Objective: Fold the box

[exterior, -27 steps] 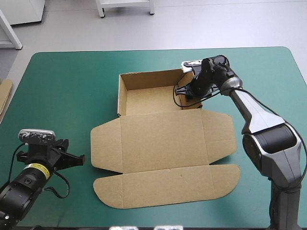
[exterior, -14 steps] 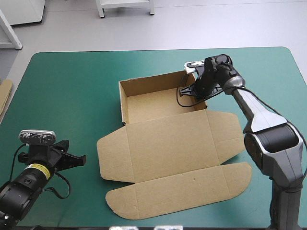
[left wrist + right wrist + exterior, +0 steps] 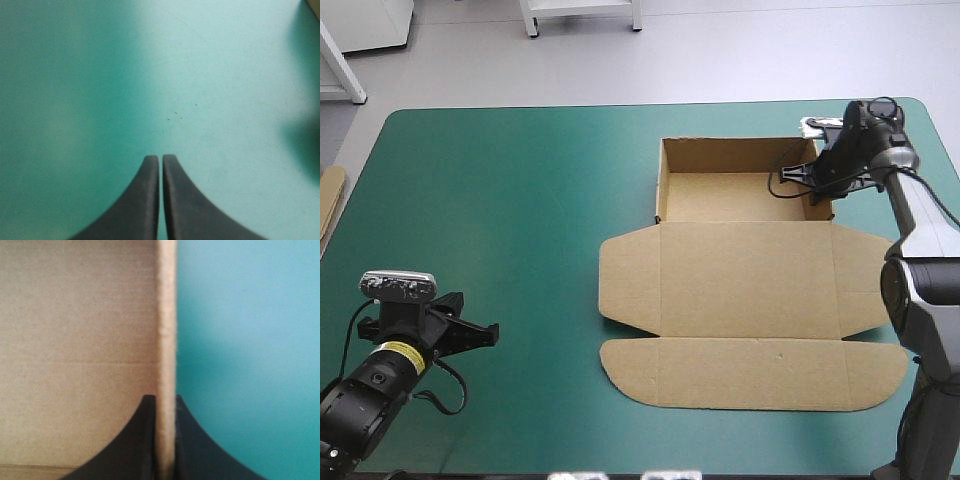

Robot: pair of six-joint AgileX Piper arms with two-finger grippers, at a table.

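The brown box [image 3: 750, 270] lies right of the table's middle as an open tray with raised walls at the far end and its lid and flaps flat toward the near edge. My right gripper [image 3: 817, 183] is at the tray's right wall, shut on it. In the right wrist view that wall's edge [image 3: 166, 340] runs straight between the gripper [image 3: 165, 402], the tray's inside on one side and teal-green cover on the other. My left gripper [image 3: 485, 333] is held above the table at the near left corner, shut, with only bare cover ahead of the gripper [image 3: 160, 161].
A strip of more brown board [image 3: 328, 200] shows at the table's left edge. The teal-green cover [image 3: 500, 200] spreads bare across the left half. The box's right flap lies close to the table's right edge.
My right gripper has dragged the box to the right and turned it square to the table's edges. The left arm has stayed put.
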